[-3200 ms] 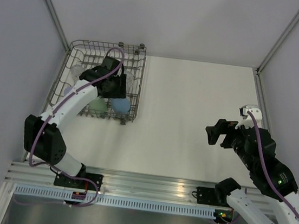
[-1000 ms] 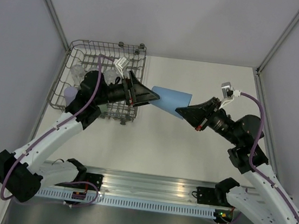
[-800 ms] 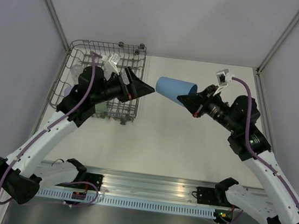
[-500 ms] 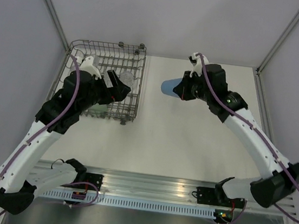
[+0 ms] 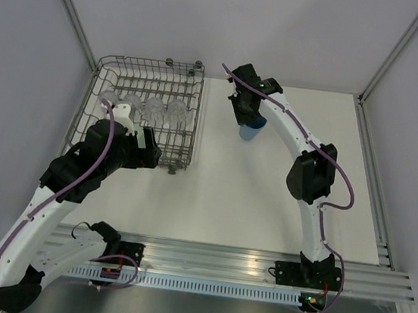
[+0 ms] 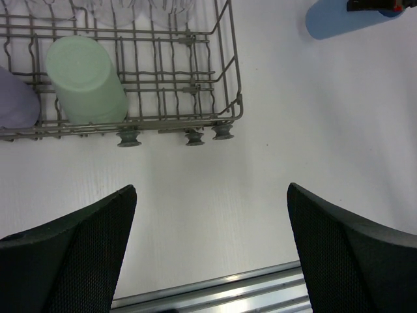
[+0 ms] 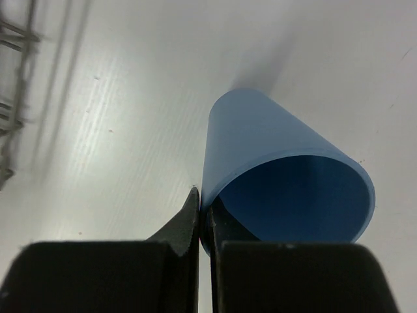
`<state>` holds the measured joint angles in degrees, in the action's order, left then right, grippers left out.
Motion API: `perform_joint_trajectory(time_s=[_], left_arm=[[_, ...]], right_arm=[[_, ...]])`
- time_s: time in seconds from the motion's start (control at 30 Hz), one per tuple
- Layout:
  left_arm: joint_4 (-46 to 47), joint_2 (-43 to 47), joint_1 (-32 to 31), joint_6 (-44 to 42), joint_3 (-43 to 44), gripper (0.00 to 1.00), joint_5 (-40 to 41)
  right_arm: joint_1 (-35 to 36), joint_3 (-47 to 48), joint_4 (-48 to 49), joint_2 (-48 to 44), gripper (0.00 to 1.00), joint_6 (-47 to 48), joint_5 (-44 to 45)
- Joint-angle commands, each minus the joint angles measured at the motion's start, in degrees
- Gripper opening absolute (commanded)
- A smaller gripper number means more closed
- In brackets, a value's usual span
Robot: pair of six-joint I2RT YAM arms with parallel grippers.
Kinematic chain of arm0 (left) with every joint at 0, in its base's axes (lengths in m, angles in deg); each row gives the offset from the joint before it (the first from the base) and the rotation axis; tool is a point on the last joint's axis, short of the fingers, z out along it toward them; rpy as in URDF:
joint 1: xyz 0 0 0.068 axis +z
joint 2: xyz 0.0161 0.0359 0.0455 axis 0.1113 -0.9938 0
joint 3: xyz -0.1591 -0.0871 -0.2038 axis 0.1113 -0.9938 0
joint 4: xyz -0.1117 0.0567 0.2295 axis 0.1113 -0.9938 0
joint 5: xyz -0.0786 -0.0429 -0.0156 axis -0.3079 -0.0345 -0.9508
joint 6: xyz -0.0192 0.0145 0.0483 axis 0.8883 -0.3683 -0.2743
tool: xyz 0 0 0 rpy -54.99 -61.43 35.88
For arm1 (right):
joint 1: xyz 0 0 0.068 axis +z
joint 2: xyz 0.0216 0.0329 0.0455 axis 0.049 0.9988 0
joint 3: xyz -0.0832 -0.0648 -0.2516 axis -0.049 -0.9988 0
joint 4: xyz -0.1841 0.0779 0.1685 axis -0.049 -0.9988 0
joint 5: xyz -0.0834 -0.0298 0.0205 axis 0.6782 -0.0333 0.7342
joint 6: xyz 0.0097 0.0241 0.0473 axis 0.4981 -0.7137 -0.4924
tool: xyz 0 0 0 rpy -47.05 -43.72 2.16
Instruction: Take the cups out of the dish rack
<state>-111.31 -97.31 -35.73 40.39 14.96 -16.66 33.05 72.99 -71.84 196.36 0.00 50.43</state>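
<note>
The right end effector (image 7: 199,195) pinches the rim of the blue cup (image 7: 273,150), mouth up, low over the white worktop (image 6: 273,130) beside the dish rack (image 6: 228,85). The left end effector (image 6: 210,189) is wide open above the rack's near edge. The green cup (image 6: 85,81) and purple cup (image 6: 13,104) sit inside the rack.

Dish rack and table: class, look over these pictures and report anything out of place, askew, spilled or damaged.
Nothing stands out. The green cup and lilac cup sit in the dish rack, clear cups line its far row, and the right tool pinches the blue cup by its rim. No spill or damage shows.
</note>
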Motion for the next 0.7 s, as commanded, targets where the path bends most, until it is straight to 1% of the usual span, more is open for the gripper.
perform_joint_trajectory(time_s=[0.0, 0.1, 0.4, 0.53, 0.67], left_arm=[[-2.3, 0.6, 0.0, -4.0, -0.9, 1.00, 3.9], [-2.6, 0.6, 0.0, -4.9, -1.9, 1.00, 4.5], [-2.4, -0.4, 0.0, -5.2, -4.3, 1.00, 4.7], [-2.5, -0.2, 0.0, -5.2, -3.9, 1.00, 4.3], [-2.5, 0.2, 0.0, -5.2, -3.3, 1.00, 4.2]], right_arm=[[-0.9, 7.2, -10.4, 4.8, 0.00, 2.6, 4.1], [-1.8, 10.0, -11.3, 7.2, 0.00, 3.4, 3.1], [-5.4, 10.9, -11.1, 9.3, 0.00, 4.4, -0.9], [-5.5, 12.0, -11.2, 10.0, 0.06, 4.4, -2.5], [-5.5, 12.2, -11.0, 10.0, 0.08, 4.4, -2.4]])
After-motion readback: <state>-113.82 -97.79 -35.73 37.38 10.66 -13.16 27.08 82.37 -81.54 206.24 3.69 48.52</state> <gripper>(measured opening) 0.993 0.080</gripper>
